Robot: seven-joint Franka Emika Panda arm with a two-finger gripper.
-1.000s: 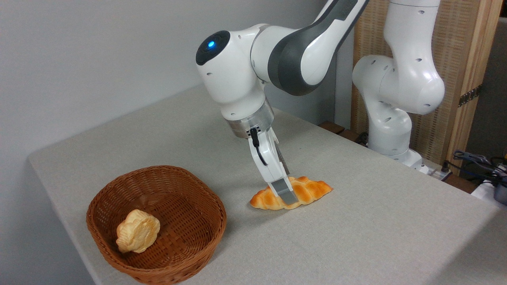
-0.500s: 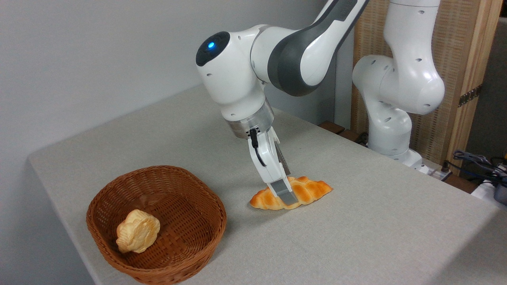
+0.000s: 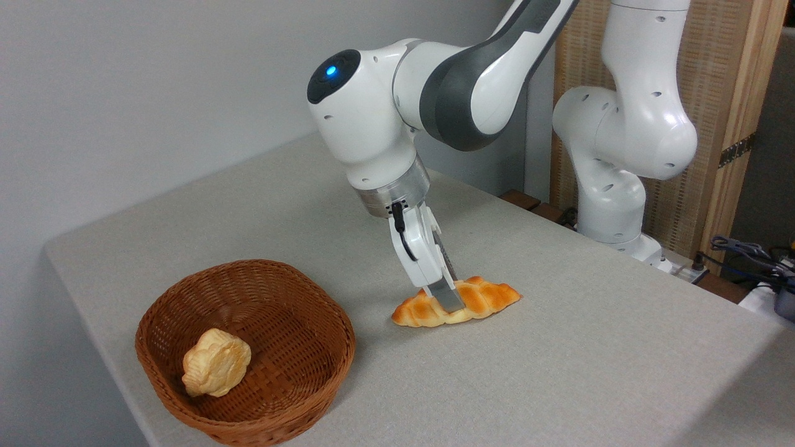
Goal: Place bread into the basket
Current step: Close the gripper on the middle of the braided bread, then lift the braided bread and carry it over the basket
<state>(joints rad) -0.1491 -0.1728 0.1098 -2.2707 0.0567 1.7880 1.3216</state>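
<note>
The gripper (image 3: 448, 302) was closing around the middle of the braided loaf (image 3: 458, 302), which lay on the table (image 3: 559, 360), long axis running about nine to three. The wicker basket (image 3: 246, 351) sat toward eight o'clock, well apart.

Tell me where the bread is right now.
The bread lies on the table near mid-frame, right of the basket, with the gripper closing around its middle.
</note>
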